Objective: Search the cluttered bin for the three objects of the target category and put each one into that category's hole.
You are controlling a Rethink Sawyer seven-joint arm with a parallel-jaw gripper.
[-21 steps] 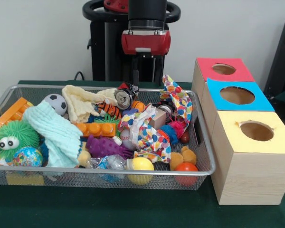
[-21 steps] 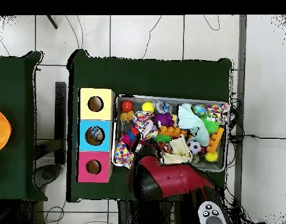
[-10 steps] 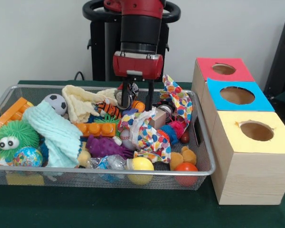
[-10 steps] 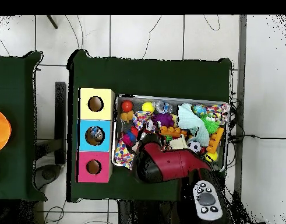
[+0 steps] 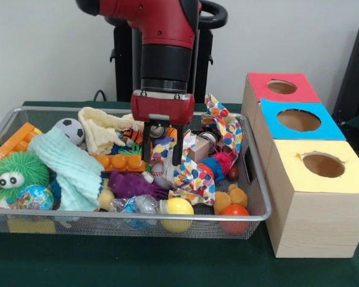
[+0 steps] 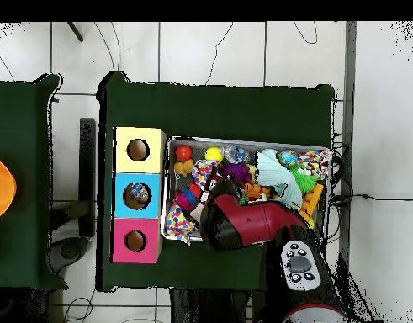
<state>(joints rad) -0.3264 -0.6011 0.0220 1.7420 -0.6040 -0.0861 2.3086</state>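
A wire mesh bin (image 5: 137, 213) holds a jumble of toys, cloths and balls. My gripper (image 5: 162, 156) hangs open over the bin's middle, its two black fingers (image 5: 147, 146) straddling a spotted colourful cloth (image 5: 191, 173), just above a small baseball (image 5: 160, 170). Nothing is held. To the right of the bin stand three wooden boxes with holes: red (image 5: 281, 87), blue (image 5: 298, 120) and yellow (image 5: 323, 164). In the overhead view the arm (image 6: 243, 223) covers the bin's centre and hides the gripper.
In the bin lie a soccer ball (image 5: 70, 130), a green fuzzy toy (image 5: 17, 173), a globe ball (image 5: 35, 197), a yellow ball (image 5: 177, 208), a red ball (image 5: 234, 213), a light blue cloth (image 5: 72, 167), an orange brick (image 5: 121, 162) and a can (image 5: 208, 139).
The gripper has come forward from the bin's far edge and dropped lower, now over the spotted cloth. It partly hides the can that showed at the back. Nothing was taken hold of.
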